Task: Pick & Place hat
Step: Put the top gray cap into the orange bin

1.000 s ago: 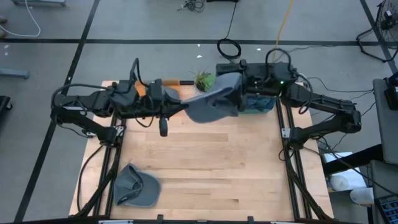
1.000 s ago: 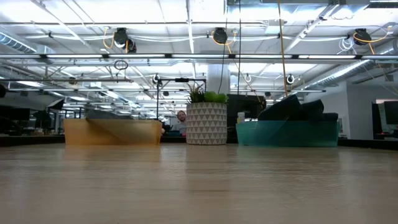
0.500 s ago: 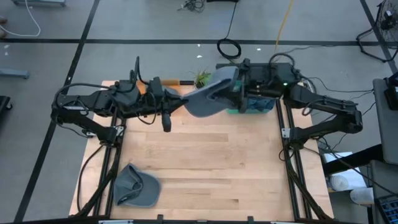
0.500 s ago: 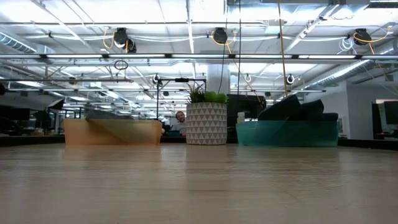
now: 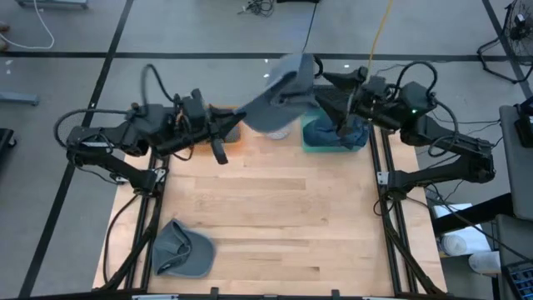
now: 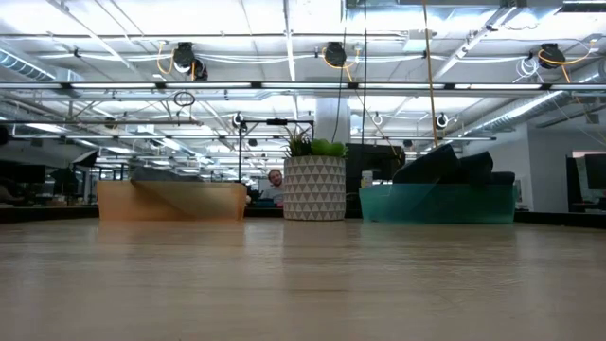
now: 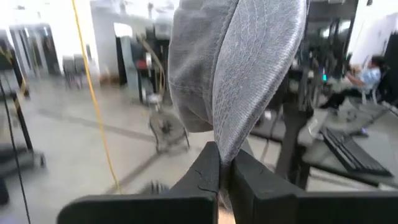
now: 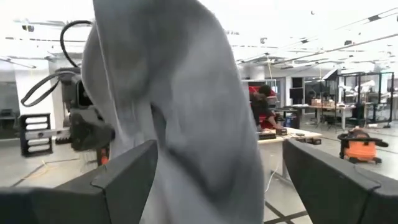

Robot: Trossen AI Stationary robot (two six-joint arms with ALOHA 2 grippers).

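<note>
A grey hat [image 5: 279, 92] hangs in the air over the table's far edge, between my two arms. My left gripper [image 5: 236, 119] is shut on its brim and points level toward the right. My right gripper [image 5: 321, 90] stands open at the hat's crown [image 8: 180, 118], one finger on each side of it. A second grey hat [image 5: 185, 250] lies flat on the table's near left corner. The low view shows neither gripper nor the held hat. My left gripper pinches the brim's edge [image 7: 231, 148] between its two shut fingers [image 7: 208, 168]. The fingers come level from the table's left. The hat is lifted clear and stands up from the fingers, its crown toward my right gripper. My right gripper: a gap shows between the crown and one finger [image 8: 329, 180]; whether the other finger [image 8: 127, 177] touches it, I cannot tell.
A teal bin [image 5: 333, 137] with dark things in it stands at the table's far right, below my right arm. A potted plant [image 6: 314, 188] and an orange box [image 6: 170, 201] stand along the far edge. The wooden tabletop [image 5: 275, 217] lies between the arms and the second hat.
Both grippers have gone up and toward the table's far edge, carrying the hat with them. The hat has risen from over the far part of the table to over its far edge and has tipped more upright. My right gripper has tipped upward.
</note>
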